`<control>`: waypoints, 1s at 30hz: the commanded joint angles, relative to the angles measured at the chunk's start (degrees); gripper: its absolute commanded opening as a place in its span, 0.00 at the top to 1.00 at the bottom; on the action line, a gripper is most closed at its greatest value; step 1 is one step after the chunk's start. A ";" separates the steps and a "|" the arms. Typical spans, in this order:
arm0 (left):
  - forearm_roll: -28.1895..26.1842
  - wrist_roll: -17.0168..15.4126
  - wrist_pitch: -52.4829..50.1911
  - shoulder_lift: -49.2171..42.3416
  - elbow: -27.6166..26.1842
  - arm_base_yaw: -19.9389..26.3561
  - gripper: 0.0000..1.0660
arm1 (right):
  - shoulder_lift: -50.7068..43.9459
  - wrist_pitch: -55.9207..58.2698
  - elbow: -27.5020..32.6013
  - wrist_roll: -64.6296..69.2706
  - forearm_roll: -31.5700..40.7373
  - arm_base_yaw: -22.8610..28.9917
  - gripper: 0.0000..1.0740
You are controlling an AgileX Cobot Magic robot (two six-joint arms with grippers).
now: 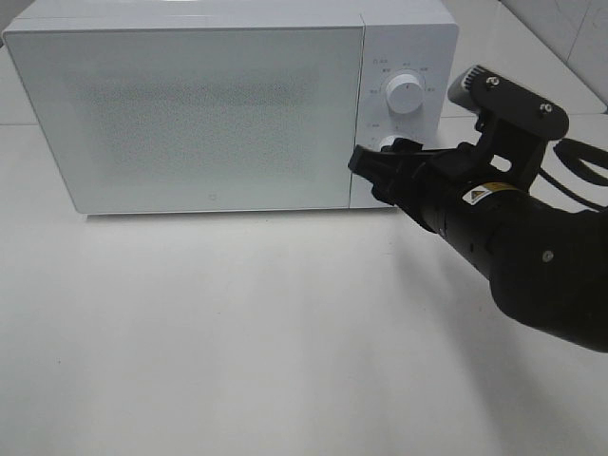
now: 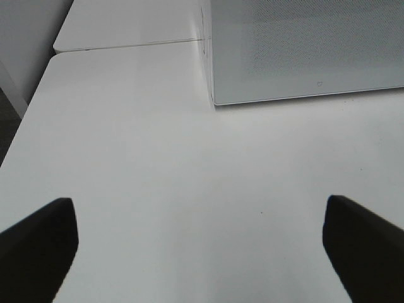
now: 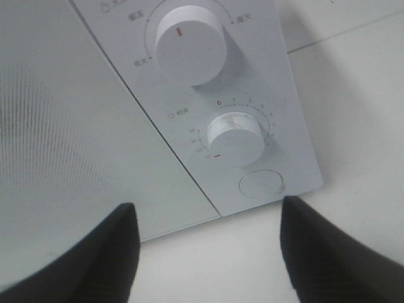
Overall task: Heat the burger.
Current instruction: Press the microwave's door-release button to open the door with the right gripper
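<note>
My right pincer, jaws apart & empty, points straight at white round timer dial, btm-right of white microwave.

A white microwave sits on the white table, far back at 12 o'clock, and its door is shut. The panel is at 3 o'clock from the door. It has a top knob, a low knob under it at 6 o'clock, and a round button lowest of all.
</note>
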 commanded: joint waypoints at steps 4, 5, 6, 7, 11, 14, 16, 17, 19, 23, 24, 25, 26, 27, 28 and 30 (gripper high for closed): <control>-0.11 -0.17 0.00 -1.03 0.17 0.29 0.08 | -0.11 -0.29 0.11 24.81 -0.06 0.17 0.74; -0.11 -0.17 0.00 -1.03 0.17 0.29 0.08 | -0.11 -0.29 0.11 24.81 -0.06 0.17 0.74; -0.11 -0.17 0.00 -1.03 0.17 0.29 0.08 | -0.11 0.34 0.11 31.34 -0.17 0.17 0.84; -0.11 -0.17 0.00 -1.03 0.17 0.29 0.08 | -0.11 0.92 0.11 37.41 -0.17 0.17 0.93; -0.11 -0.17 0.00 -1.03 0.17 0.29 0.08 | -0.11 1.55 0.11 44.29 -0.17 0.17 1.00; -0.11 -0.17 0.00 -1.03 0.17 0.29 0.08 | -0.11 1.38 0.11 48.59 -0.74 0.17 1.00; -0.11 -0.17 0.00 -1.03 0.17 0.29 0.08 | -0.11 1.26 0.11 50.13 -1.49 0.17 1.00; -0.11 -0.17 0.00 -1.03 0.17 0.29 0.08 | -0.11 1.32 0.11 50.76 -1.55 0.17 1.00; -0.11 -0.17 0.00 -1.03 0.17 0.29 0.08 | -0.11 1.66 0.11 51.62 -1.49 0.17 1.00; -0.11 -0.17 0.00 -1.03 0.17 0.29 0.08 | 0.86 1.72 0.11 52.60 -1.49 0.00 1.00; -0.11 -0.17 0.00 -1.03 0.17 0.29 0.08 | 2.41 1.66 0.11 53.23 -1.49 -0.06 1.00; -0.11 -0.17 0.00 -1.03 0.17 0.29 0.08 | 2.41 1.66 0.11 53.23 -1.49 -0.06 1.00; -0.11 -0.17 0.00 -1.03 0.17 0.29 0.08 | 3.15 1.72 0.11 54.14 -1.49 -0.06 1.00; -0.11 -0.17 0.00 -1.03 0.17 0.29 0.08 | 4.76 1.78 0.11 56.95 -2.06 -0.06 1.00; -0.11 -0.17 0.00 -1.03 0.17 0.29 0.08 | 4.76 1.78 0.11 56.95 -2.06 -0.06 1.00; -0.11 -0.17 0.00 -1.03 0.17 0.29 0.08 | 6.19 1.78 0.11 60.68 -4.30 -0.52 1.00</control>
